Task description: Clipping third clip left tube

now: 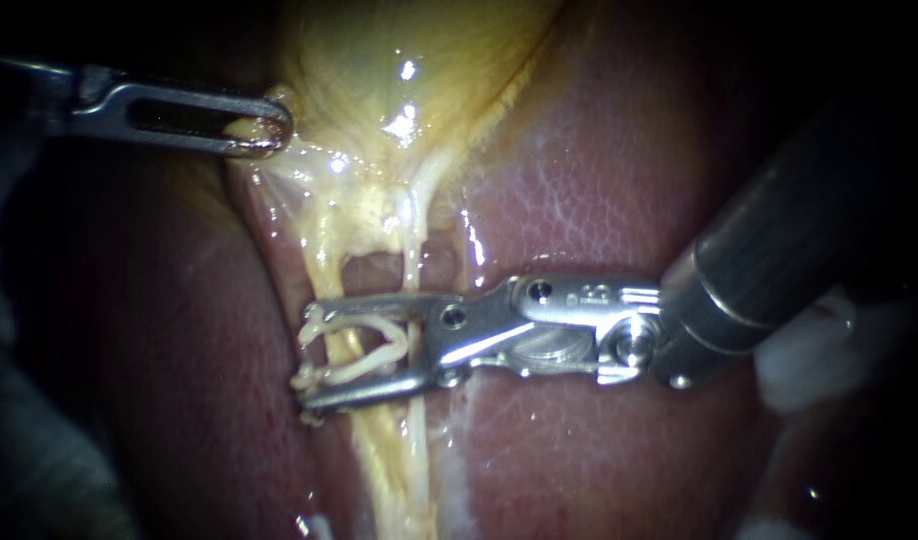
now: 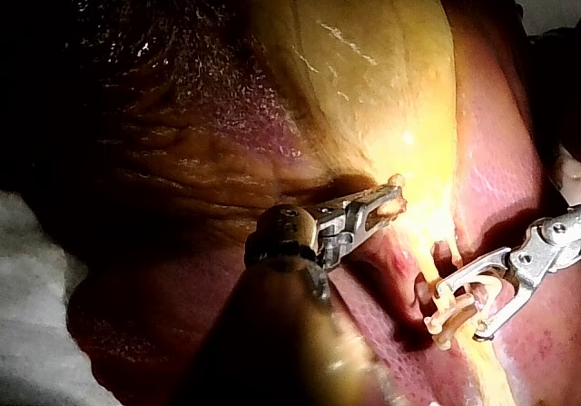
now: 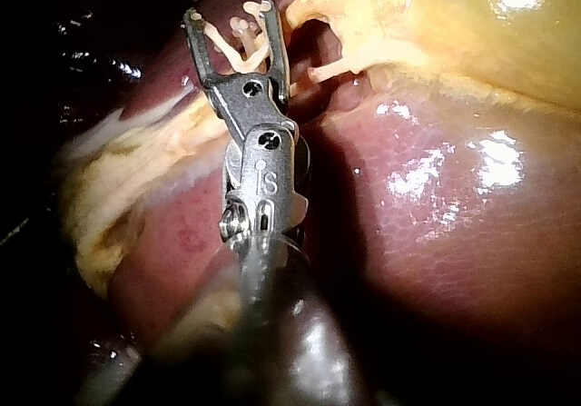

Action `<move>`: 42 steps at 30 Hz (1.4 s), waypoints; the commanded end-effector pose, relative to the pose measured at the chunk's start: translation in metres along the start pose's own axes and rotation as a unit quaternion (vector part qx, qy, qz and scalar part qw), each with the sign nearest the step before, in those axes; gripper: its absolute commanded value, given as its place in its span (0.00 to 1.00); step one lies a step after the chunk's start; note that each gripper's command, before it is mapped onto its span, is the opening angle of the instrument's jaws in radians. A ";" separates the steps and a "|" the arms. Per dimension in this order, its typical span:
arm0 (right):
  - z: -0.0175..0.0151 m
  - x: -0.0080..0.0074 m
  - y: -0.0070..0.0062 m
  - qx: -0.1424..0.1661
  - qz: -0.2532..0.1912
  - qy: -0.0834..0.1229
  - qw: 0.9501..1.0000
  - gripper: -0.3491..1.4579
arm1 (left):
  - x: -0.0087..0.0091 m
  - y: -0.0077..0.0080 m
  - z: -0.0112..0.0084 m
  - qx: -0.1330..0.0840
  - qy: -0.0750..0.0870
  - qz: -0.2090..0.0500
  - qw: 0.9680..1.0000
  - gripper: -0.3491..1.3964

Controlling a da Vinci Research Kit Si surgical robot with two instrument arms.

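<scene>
Dark-red liver (image 1: pixel 599 190) behind: right instrument (image 1: pixel 307 355) jaws carry an open white clip (image 1: pixel 364 368) astride the soft, slippery, probably tearable yellowish left tube (image 1: pixel 326 255), best crossed squarely; left instrument (image 1: pixel 264 135) jaws clench the pale yellow gallbladder (image 1: pixel 409 60).

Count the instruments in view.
2. The left instrument grips the gallbladder edge, upper left; the right instrument holds a clip at the left tube, centre.
</scene>
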 end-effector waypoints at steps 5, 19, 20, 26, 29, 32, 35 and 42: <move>-0.0003 0.0003 -0.0006 0.002 0.000 0.000 1.000 0.46 | 0.0000 0.0000 0.0000 0.000 0.000 0.000 1.000 0.00; -0.0050 0.0023 -0.0020 0.016 0.010 0.003 1.000 0.47 | 0.0000 0.0000 -0.0001 0.000 0.000 0.000 1.000 0.00; -0.0051 0.0023 -0.0020 0.016 0.013 0.003 1.000 0.47 | 0.0000 0.0000 -0.0001 0.000 0.000 0.000 1.000 0.00; -0.0058 0.0020 -0.0019 0.018 0.019 0.003 1.000 0.47 | 0.0000 0.0000 -0.0001 0.000 0.000 0.000 1.000 0.00; -0.0062 0.0018 -0.0018 0.019 0.018 0.002 1.000 0.47 | 0.0000 0.0000 -0.0001 0.000 0.000 0.000 1.000 0.00; -0.0065 0.0017 -0.0015 0.019 0.018 0.002 1.000 0.47 | 0.0000 0.0000 -0.0001 0.000 0.000 0.000 1.000 0.00; -0.0069 0.0015 -0.0013 0.020 0.021 0.002 1.000 0.47 | 0.0000 0.0000 -0.0001 0.000 0.000 0.000 1.000 0.00; -0.0074 0.0012 -0.0008 0.020 0.024 0.002 1.000 0.47 | 0.0000 0.0000 0.0000 0.000 0.000 0.000 1.000 0.00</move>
